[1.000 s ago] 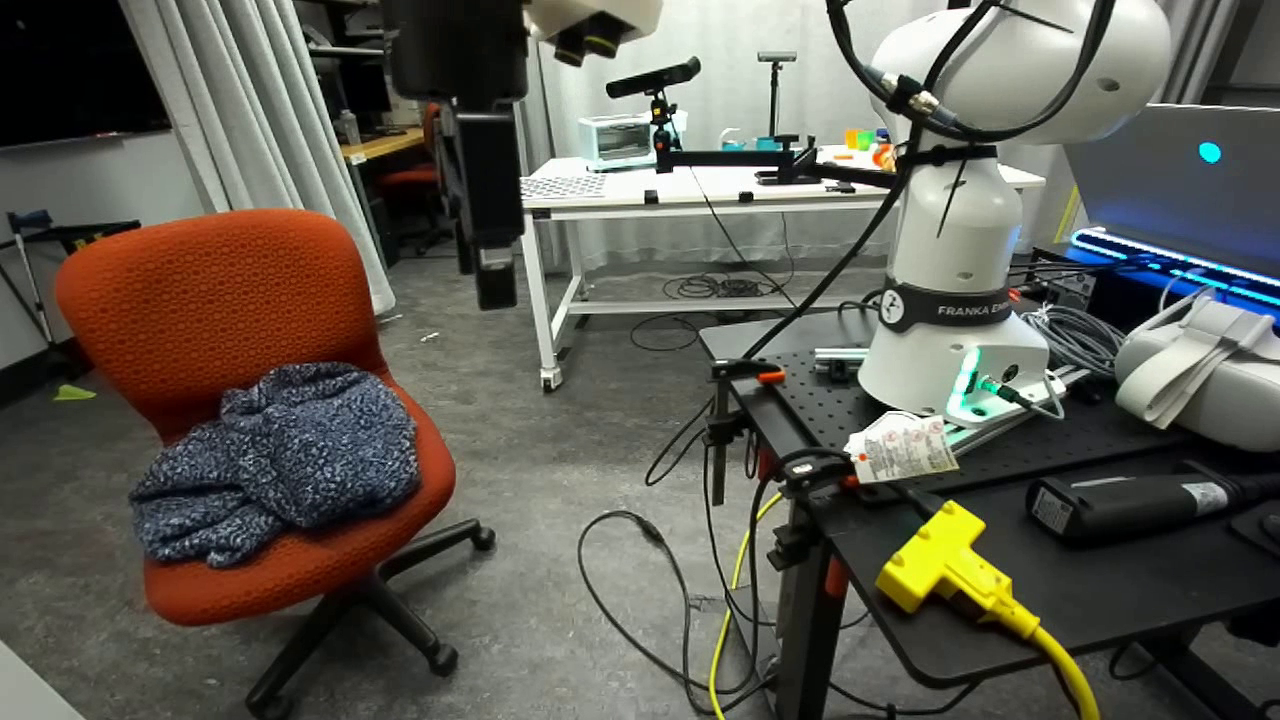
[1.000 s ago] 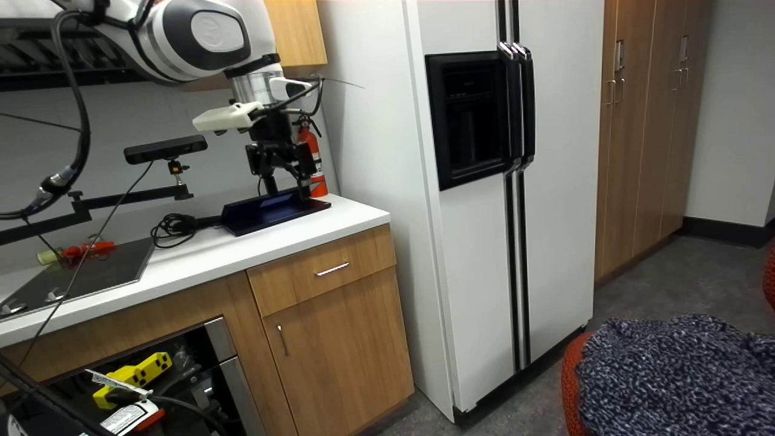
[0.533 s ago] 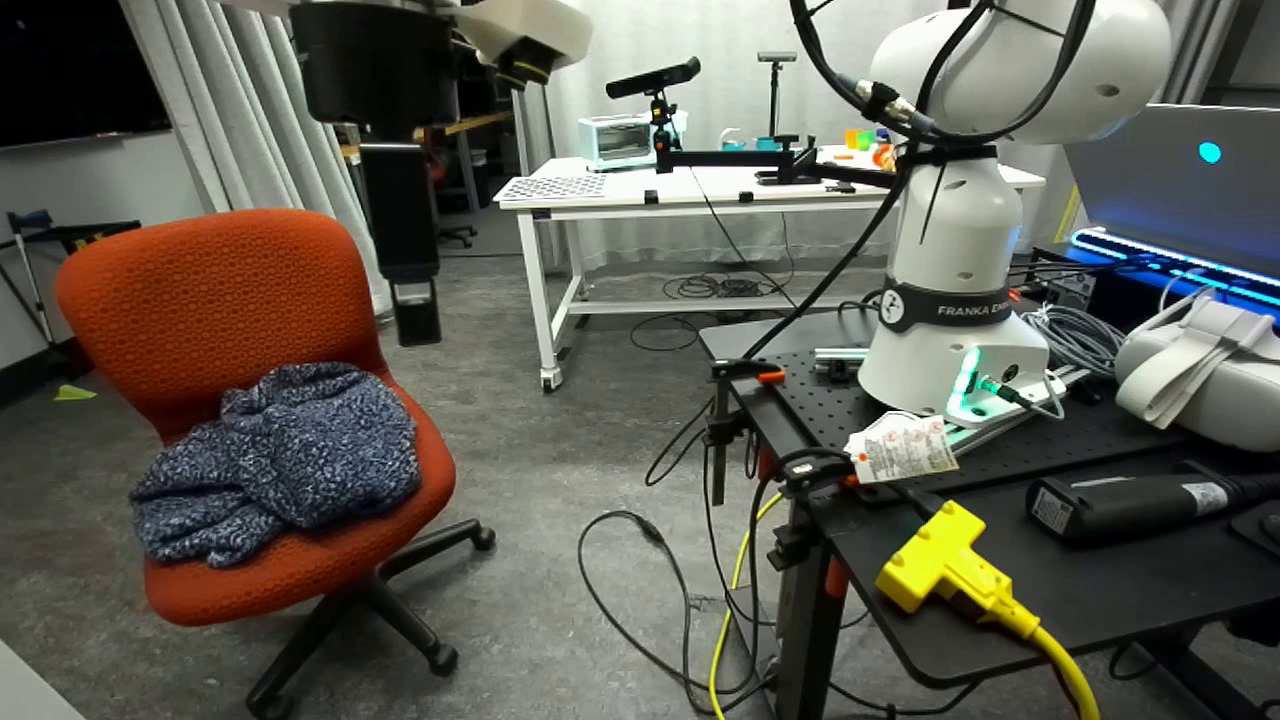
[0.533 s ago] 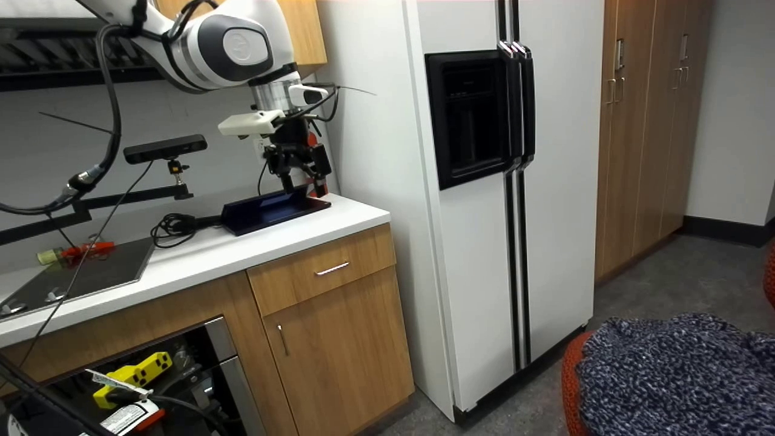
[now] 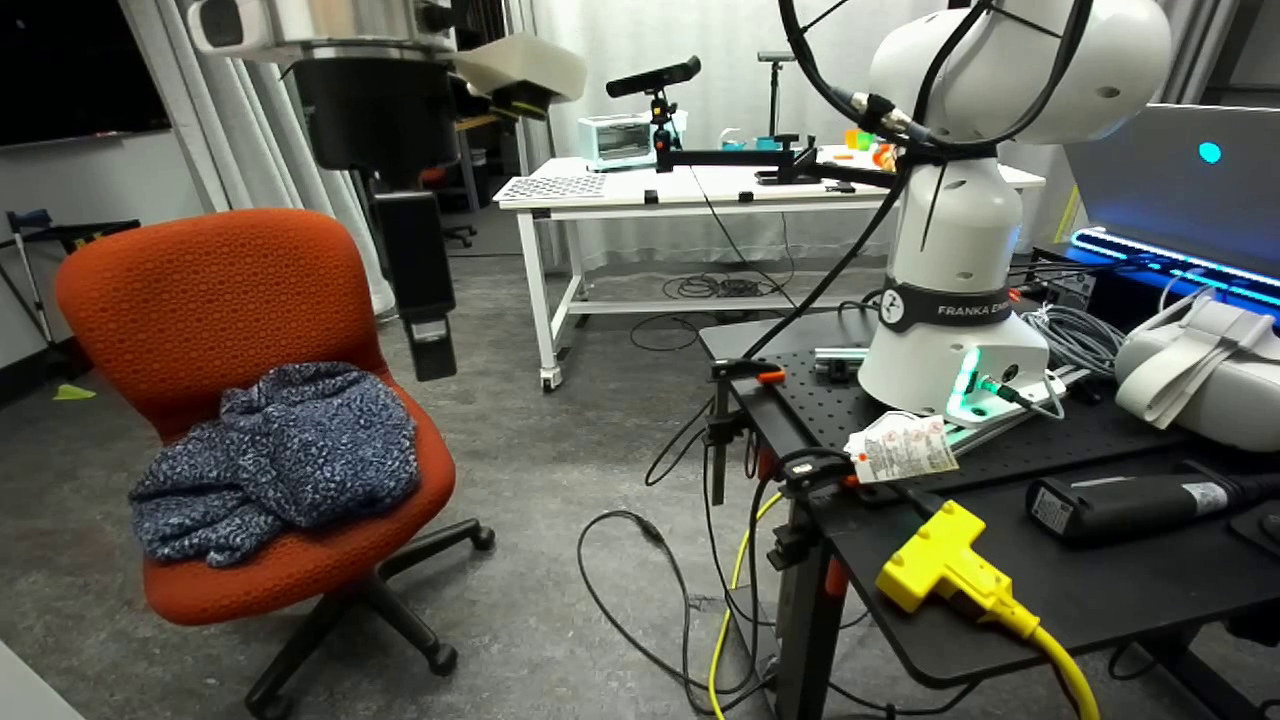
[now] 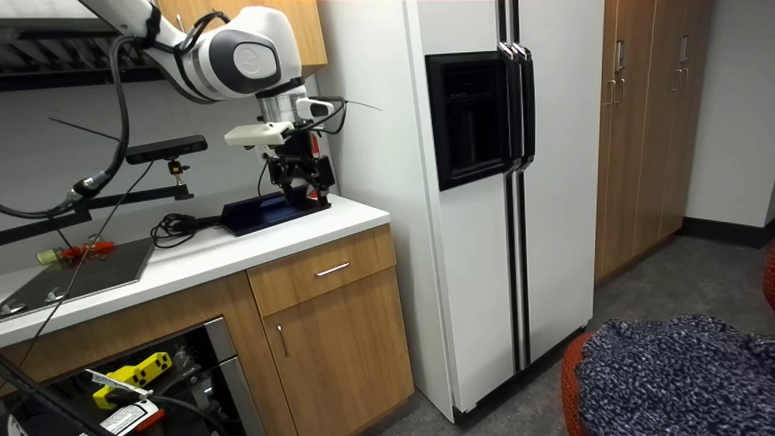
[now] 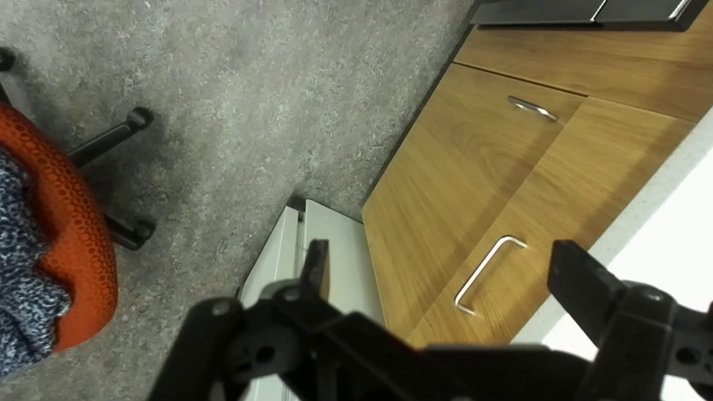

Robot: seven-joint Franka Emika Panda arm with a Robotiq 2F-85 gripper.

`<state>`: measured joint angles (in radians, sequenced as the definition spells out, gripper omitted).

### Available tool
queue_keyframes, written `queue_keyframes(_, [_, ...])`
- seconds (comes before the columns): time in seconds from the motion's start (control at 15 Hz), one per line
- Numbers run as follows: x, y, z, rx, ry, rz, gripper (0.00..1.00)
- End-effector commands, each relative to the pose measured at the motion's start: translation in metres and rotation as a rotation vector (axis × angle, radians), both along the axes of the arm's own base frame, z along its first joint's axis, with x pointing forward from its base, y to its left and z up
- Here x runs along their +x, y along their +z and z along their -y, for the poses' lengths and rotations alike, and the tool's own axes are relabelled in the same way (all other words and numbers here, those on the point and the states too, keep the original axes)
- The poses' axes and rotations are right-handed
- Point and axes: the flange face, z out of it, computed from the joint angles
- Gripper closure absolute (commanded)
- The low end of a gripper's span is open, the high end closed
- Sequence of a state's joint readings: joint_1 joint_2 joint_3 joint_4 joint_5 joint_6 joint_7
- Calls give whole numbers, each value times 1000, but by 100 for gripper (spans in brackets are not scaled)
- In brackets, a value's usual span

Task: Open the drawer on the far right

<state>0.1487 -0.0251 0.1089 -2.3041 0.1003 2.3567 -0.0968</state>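
Observation:
The drawer (image 6: 303,282) is shut in an exterior view. It has a wide wood front under the white counter, with a silver bar handle (image 6: 332,269); its inside is hidden. The drawer front (image 7: 548,223) and handle (image 7: 483,270) also show in the wrist view, with the handle between and beyond my fingertips. My gripper (image 7: 443,267) is open and empty. It points down, higher than the handle and apart from it, in an exterior view (image 6: 306,198). It also shows near the orange chair in an exterior view (image 5: 433,360), where the drawer is out of view.
A white counter (image 6: 212,254) holds a dark blue tray (image 6: 257,218) and coiled cable. A white fridge (image 6: 387,181) stands beside the drawer. A cabinet door (image 6: 345,345) is below it. An orange chair (image 5: 220,290) with a dark speckled cloth (image 5: 290,460) stands on the floor.
The arm has swung toward the fridge and the chair, then lowered slightly in the last half second. The gripper stays open. The drawer has not moved.

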Motion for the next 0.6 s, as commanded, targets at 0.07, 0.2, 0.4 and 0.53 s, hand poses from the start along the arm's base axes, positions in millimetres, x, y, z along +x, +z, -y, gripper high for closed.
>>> queue_keyframes(0.07, [38, -30, -15, 28, 71, -24, 0])
queue_keyframes(0.2, [52, -42, -24, 54, 78, -36, 0])
queue_keyframes(0.4, [75, -52, -40, 106, 70, -51, 0])
queue_keyframes(0.53, [60, -50, -36, 76, 57, -57, 0])
